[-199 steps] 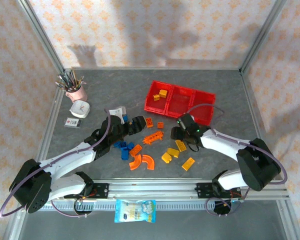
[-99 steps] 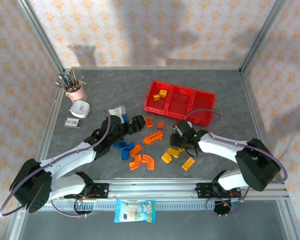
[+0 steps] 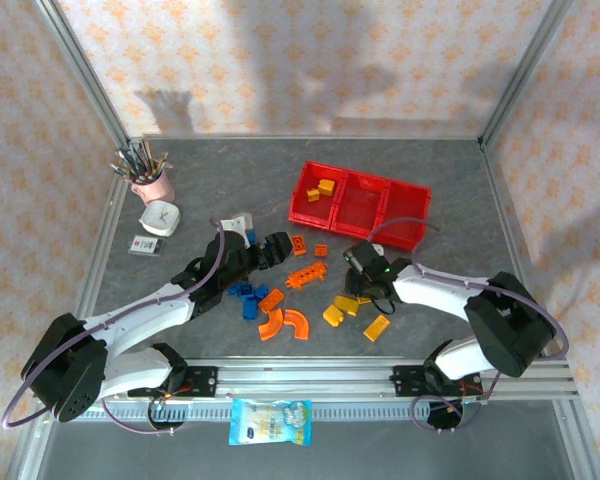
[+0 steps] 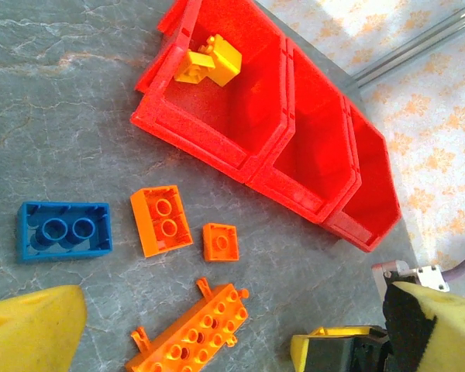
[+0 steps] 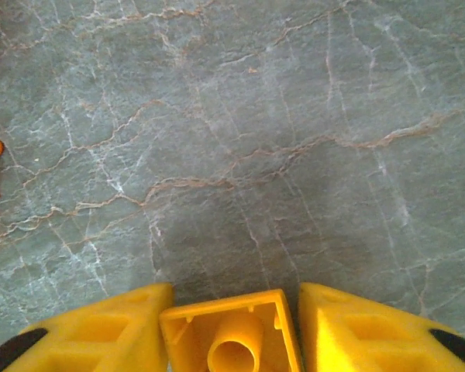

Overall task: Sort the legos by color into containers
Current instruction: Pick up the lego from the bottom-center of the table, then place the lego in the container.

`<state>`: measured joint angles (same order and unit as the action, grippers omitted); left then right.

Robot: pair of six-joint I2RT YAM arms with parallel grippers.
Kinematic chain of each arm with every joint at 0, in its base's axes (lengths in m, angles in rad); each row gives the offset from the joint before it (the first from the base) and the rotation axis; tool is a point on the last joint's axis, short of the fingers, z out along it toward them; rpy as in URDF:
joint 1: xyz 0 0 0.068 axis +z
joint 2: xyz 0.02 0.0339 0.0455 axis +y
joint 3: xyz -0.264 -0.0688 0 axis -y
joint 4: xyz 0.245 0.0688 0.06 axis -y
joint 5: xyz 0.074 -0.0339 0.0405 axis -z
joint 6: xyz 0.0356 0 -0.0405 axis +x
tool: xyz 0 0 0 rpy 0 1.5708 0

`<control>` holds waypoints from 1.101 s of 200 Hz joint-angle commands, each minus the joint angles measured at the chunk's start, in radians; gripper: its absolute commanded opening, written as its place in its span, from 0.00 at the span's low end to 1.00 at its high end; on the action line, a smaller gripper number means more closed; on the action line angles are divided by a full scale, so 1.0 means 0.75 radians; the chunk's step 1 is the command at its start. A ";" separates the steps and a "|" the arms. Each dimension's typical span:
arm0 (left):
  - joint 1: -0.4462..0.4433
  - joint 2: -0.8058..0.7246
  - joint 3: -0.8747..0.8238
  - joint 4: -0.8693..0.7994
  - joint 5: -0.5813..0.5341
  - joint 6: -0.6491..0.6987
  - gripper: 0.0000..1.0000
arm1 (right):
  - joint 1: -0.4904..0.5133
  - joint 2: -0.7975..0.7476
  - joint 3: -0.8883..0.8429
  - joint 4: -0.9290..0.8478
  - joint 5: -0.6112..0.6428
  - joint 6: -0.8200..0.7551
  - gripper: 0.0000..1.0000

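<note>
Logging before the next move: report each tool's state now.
Left tool: open, empty.
Right tool: closing on a yellow brick.

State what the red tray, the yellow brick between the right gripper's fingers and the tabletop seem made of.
Red tray: likely moulded plastic, finely grained matt walls of even colour.
Yellow brick: hard plastic, smooth, with a moulded hollow tube underneath.
Tabletop: grey with veins like marble; stone or a printed sheet, the look leaves it open.
</note>
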<state>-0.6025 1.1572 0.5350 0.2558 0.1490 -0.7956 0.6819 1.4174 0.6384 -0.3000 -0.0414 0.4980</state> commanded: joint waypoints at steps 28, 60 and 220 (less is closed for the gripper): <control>-0.007 0.008 0.017 0.025 -0.019 0.017 0.99 | 0.007 -0.007 0.063 -0.050 0.087 -0.035 0.34; -0.007 -0.006 0.021 0.017 -0.020 0.029 0.99 | 0.007 -0.047 0.124 -0.100 0.128 -0.064 0.31; 0.255 -0.039 0.173 -0.108 0.020 0.192 0.99 | -0.077 0.615 1.093 0.031 0.167 -0.234 0.32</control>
<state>-0.4423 1.1259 0.6224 0.1932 0.1314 -0.6868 0.6556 1.7920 1.3598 -0.3023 0.0853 0.3378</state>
